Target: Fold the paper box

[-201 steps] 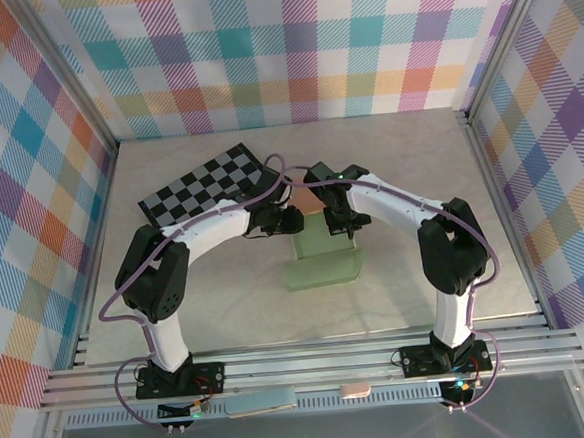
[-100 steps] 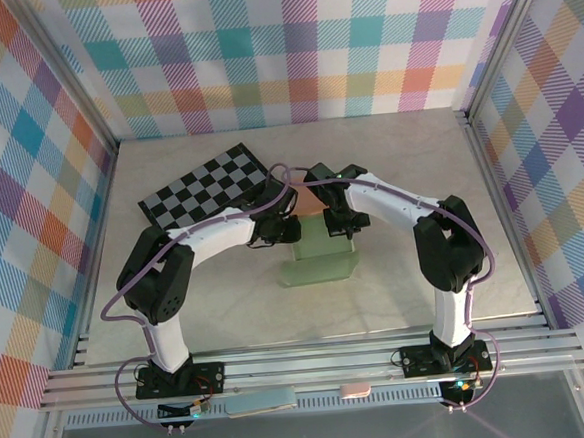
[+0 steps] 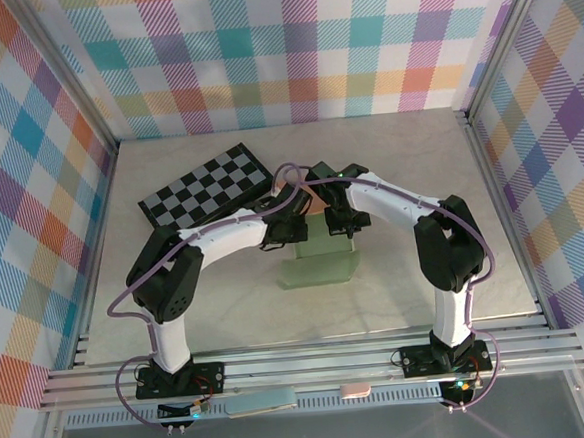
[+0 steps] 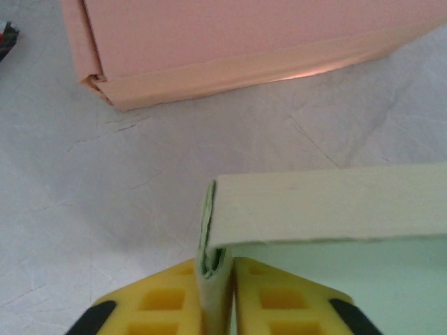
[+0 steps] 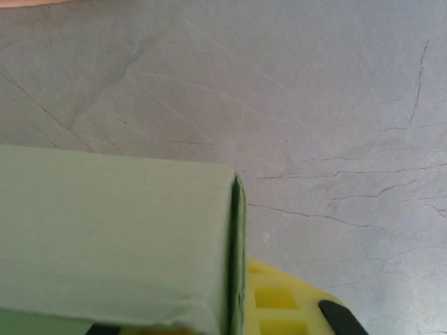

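Far left on the table, your checkerboard lies flat and tilted, well apart from the action. Moving right, the left arm sweeps in toward the middle. Your left gripper is clenched on the paper box. In the left wrist view both yellow fingers squeeze a thin upright fold at the box's left corner, with the layered green edge pinched between them. From that corner the pale top edge of a wall runs off to the right.

The pale green box sits in the middle of the table, between the two grippers. Its open base spreads toward the near side and its far part is raised under the wrists. Just beyond it is a pink box, closed and resting on the table, near the green one but apart from it.

On the right, your right gripper is clamped on the box's right wall. In the right wrist view the green wall stands on edge, with one yellow finger pressed against its outer face. The other finger is hidden behind the paper. The right arm bends in from the right side, its wrist level with the left one above the box's far end.
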Tool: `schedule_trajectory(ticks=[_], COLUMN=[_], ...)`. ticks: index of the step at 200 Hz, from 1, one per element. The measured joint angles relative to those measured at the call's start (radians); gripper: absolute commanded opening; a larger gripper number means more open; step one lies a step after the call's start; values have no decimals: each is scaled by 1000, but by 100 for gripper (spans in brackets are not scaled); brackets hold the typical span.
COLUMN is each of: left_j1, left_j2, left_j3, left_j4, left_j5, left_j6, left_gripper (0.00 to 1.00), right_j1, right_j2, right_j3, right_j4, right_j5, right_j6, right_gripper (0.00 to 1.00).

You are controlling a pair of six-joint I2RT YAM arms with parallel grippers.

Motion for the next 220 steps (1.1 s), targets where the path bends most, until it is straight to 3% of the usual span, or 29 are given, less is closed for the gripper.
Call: schedule_trajectory(ticks=[27,70,142,220], left_j1=[0,0,69,180], left_j2=[32,2,-164,-167], left_j3=[1,-6,-114,-206], left_j4=[0,3,42,149], left_j5=[5,52,254,476], left_j6=[0,10,13,45], left_gripper=[35,45,43,29], right_j1=[0,0,-1,-2], right_j2=[0,0,0,0], right_j3=[0,0,0,0], right_j4=[-5,-15,-15,-14], right_j5=[1,8,7,3], right_j6=[0,0,0,0], right_gripper=[0,0,0,0])
